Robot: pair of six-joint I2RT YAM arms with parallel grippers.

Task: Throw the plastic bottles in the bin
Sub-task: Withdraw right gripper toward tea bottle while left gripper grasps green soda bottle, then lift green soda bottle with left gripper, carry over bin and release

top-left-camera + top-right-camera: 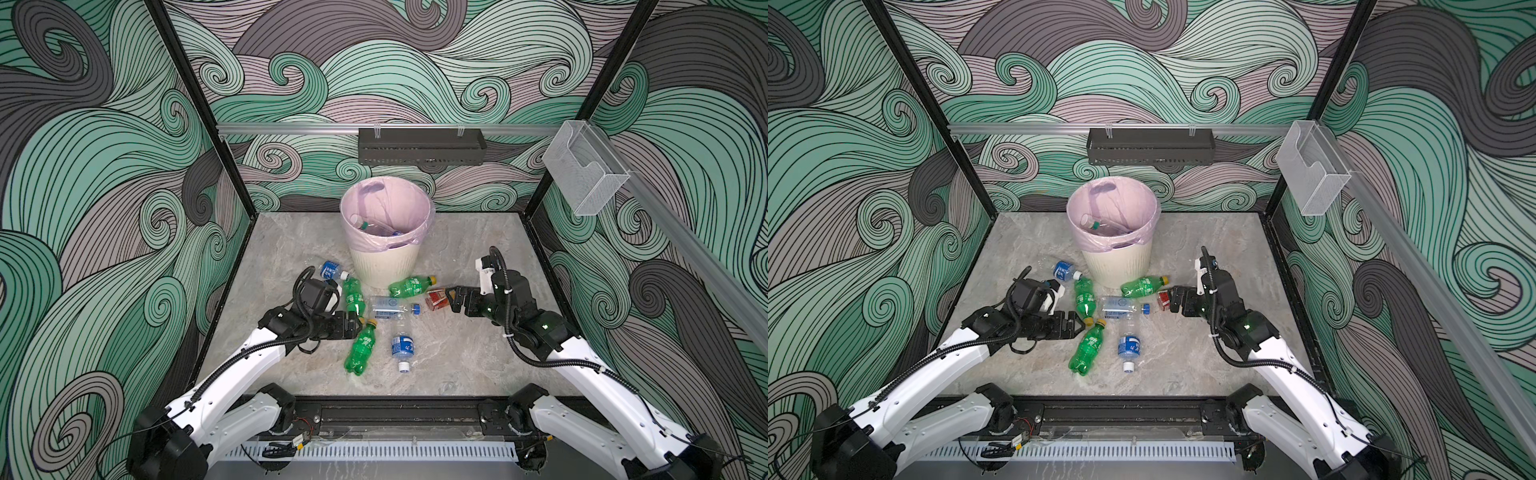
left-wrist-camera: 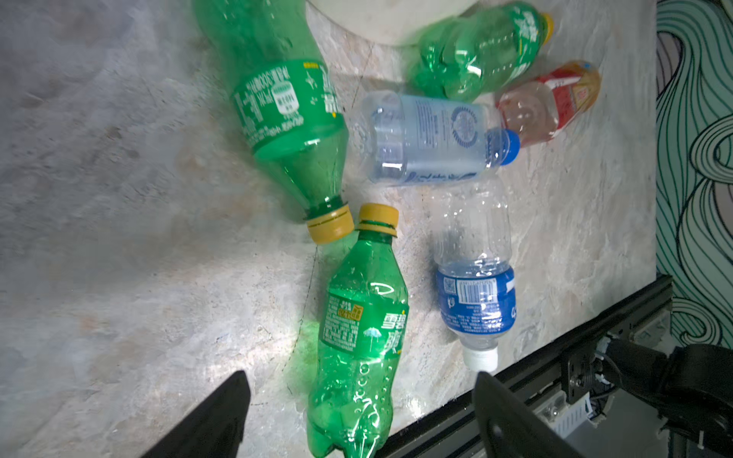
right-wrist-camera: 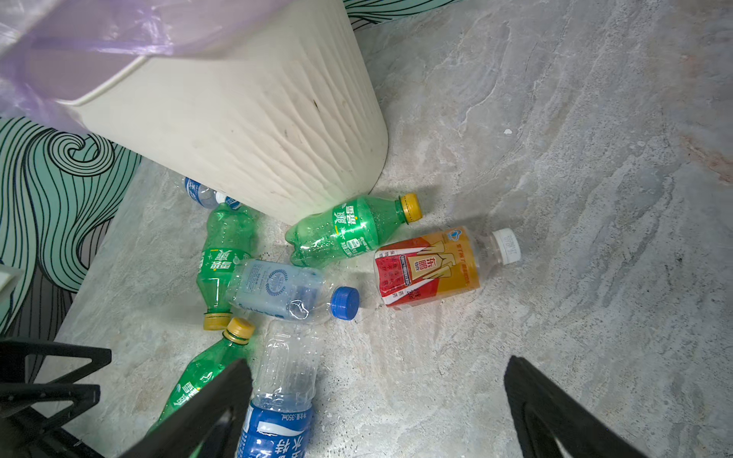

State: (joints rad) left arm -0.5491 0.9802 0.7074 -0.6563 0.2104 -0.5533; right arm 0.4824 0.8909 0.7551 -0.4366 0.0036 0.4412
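- Swirl-walled booth, marble desk [image 1: 457, 353]; bin [image 1: 384, 266] at the back, some bottles already inside.
- Plastic bottles [image 1: 386, 307] lie scattered just in front of the bin.
- Left gripper [image 1: 360, 326] and right gripper [image 1: 451, 298]: jaws apart, empty.
- Step looks like reach-to-pick; next: straddle a bottle, clamp, lift over the bin rim.

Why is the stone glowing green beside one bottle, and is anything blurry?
Left wrist view: light passing through the nearest green bottle tints the stone tabletop green beside it. Right wrist view: the bin's pink liner, close to the lens, is out of focus. Both top views: sharp and evenly lit.
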